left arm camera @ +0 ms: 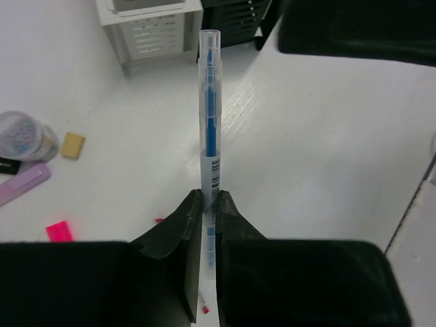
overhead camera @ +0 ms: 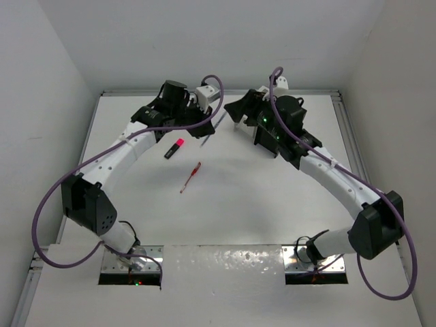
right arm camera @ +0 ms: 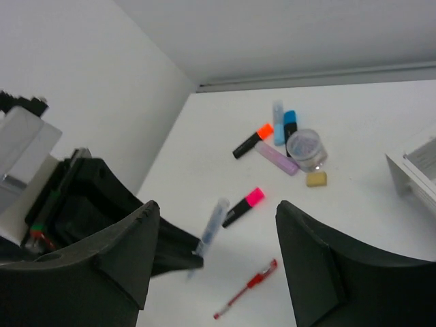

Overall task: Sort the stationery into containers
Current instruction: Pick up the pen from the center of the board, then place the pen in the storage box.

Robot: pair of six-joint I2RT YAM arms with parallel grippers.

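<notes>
The white table [overhead camera: 225,211] carries everything, with walls on three sides. The left arm [overhead camera: 129,146] and the right arm [overhead camera: 340,180] both reach to its far end, where their wrists nearly meet.

In the left wrist view the two joined containers stand at the far edge, the white box [left arm camera: 153,30] to the left and the black box [left arm camera: 235,20] touching it on the right.

The right gripper [right arm camera: 216,206] has its jaws wide apart. The left gripper [left arm camera: 209,197] has its jaws clamped on the lower end of the clear pen [left arm camera: 210,116]. The pen sticks straight out from them, its capped tip pointing toward the seam between the two boxes. It is clear of the table.

The rest of the stationery lies loose on the table, to the left of the boxes. The clear round jar [right arm camera: 305,148] sits in a cluster, touching a lilac highlighter [right arm camera: 276,158]. Just beyond it lie a blue highlighter [right arm camera: 290,126], a pale clear-bodied one [right arm camera: 278,122] and an orange-capped black highlighter [right arm camera: 249,141]. A pink-capped black highlighter [right arm camera: 244,206] lies apart, nearer the arm bases, and the red pen [right arm camera: 246,289] lies nearer still. The tan eraser [right arm camera: 316,178] rests just beside the jar, on the side toward the white box.
</notes>
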